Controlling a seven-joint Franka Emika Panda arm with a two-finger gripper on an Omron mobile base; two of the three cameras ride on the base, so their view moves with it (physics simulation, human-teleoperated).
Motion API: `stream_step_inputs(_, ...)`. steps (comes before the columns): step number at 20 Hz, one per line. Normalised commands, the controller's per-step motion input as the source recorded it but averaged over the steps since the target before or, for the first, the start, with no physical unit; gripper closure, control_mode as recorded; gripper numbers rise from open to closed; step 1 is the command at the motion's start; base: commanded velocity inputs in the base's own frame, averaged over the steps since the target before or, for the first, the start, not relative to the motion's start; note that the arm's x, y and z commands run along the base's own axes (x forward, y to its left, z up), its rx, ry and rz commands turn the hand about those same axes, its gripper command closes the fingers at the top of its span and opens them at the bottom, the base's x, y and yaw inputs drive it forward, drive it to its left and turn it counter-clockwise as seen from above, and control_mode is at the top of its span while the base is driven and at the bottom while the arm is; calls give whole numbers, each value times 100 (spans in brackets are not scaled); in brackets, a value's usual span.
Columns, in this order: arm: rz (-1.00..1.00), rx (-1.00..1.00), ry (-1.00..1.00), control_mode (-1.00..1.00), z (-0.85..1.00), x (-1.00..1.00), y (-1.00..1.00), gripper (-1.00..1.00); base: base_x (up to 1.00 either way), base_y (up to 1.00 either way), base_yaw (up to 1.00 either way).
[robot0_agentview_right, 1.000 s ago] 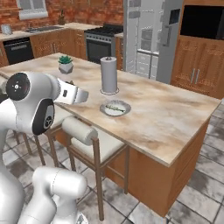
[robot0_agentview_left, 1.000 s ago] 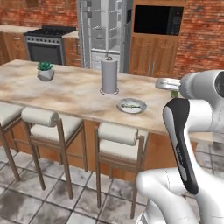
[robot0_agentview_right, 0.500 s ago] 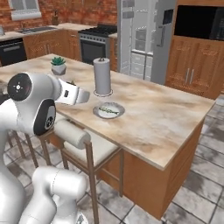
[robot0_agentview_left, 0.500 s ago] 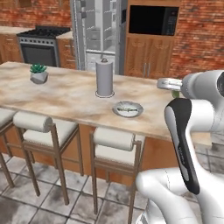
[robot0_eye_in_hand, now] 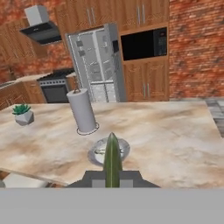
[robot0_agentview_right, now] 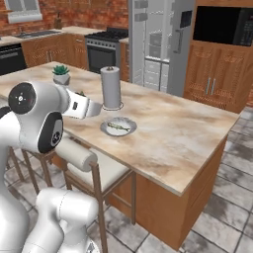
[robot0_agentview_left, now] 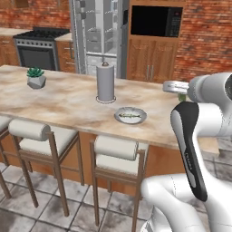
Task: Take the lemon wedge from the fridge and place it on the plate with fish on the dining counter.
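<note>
In the hand view my gripper [robot0_eye_in_hand: 112,176] is shut on the lemon wedge [robot0_eye_in_hand: 112,156], a narrow green-yellow sliver standing up between the fingers. The plate with fish [robot0_eye_in_hand: 94,153] lies just beyond the wedge on the dining counter [robot0_eye_in_hand: 175,135]. From the base views the gripper [robot0_agentview_left: 169,85] [robot0_agentview_right: 94,107] hangs above the counter's near edge, short of the plate [robot0_agentview_left: 118,116] [robot0_agentview_right: 105,129]. The fridge [robot0_agentview_left: 97,36] [robot0_agentview_right: 158,44] [robot0_eye_in_hand: 96,61] stands open behind the counter [robot0_agentview_left: 54,102] [robot0_agentview_right: 183,143].
A paper towel roll [robot0_agentview_left: 105,81] [robot0_agentview_right: 110,87] stands just behind the plate. A small potted plant [robot0_agentview_left: 35,78] [robot0_agentview_right: 61,74] sits farther left. Padded stools [robot0_agentview_left: 115,149] line the near side. A stove [robot0_agentview_left: 36,50] and wall oven [robot0_agentview_left: 156,20] flank the fridge.
The whole scene has shifted in both base views, so the base has turned right and driven closer to the counter. The gripper keeps its hold on the lemon wedge.
</note>
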Motion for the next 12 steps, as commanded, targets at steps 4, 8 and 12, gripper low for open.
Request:
stream_step_inputs(4,0,0,0,100,0,0,0,100,59,0,-8)
stream_step_inputs(8,0,0,0,100,0,0,0,100,75,0,-9)
stream_step_inputs(12,0,0,0,100,0,0,0,100,69,0,-8)
